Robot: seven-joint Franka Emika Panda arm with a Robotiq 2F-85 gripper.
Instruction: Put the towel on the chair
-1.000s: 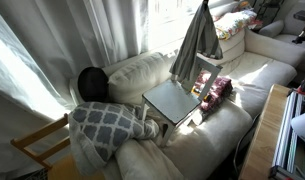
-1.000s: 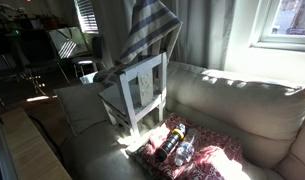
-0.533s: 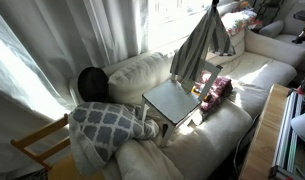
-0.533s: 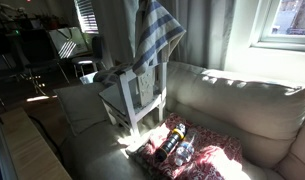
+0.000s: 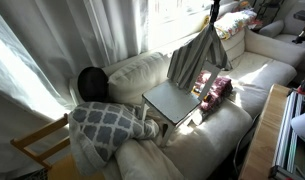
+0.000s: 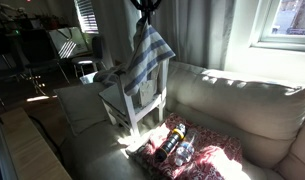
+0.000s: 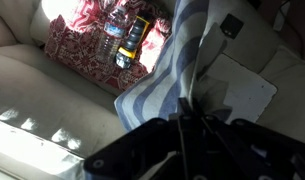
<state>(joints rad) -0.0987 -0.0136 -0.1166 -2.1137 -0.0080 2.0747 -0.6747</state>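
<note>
a cream sofa (image 5: 264, 68) carries the small pale chair (image 6: 140, 98), which stands on its seat cushions. the blue-and-white striped towel (image 6: 148, 55) hangs over the chair's backrest, its lower folds touching the frame in an exterior view. just beside the chair lies a red patterned cloth (image 7: 77, 45) with bottles (image 7: 127, 44) on it. the gripper (image 6: 144, 10) is clamped on the towel's top.

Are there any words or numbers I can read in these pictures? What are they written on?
No text can be read anywhere.
Clear bottle: the label is too blurred to read.
Yellow and black container beside it: the markings are too blurred to read.
Towel hanging from the gripper: only stripes, no writing.
Chair: plain, no writing.
</note>
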